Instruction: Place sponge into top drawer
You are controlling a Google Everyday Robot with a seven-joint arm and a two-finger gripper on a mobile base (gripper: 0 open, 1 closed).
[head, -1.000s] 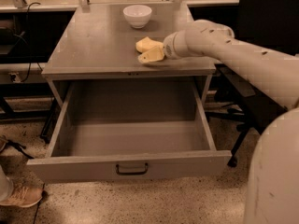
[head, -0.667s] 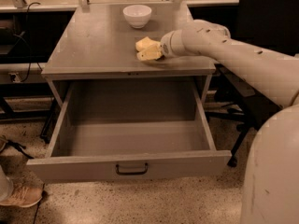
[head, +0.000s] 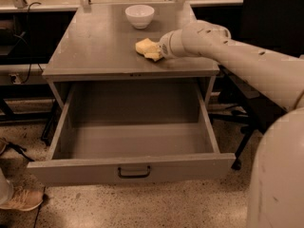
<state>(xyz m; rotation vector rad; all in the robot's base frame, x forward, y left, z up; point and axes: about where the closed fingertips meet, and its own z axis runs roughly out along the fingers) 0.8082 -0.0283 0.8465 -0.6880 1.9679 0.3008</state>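
Speckled terrazzo floor (head: 190,208) under a grey metal table (head: 95,51), black chair (head: 270,27) at right.

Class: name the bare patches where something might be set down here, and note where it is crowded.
The open drawer shows a bare floor between its walls. The tabletop is free left of the bowl and sponge. Crowded: centre-right, where the gripper sits against the sponge, with the arm over that side.
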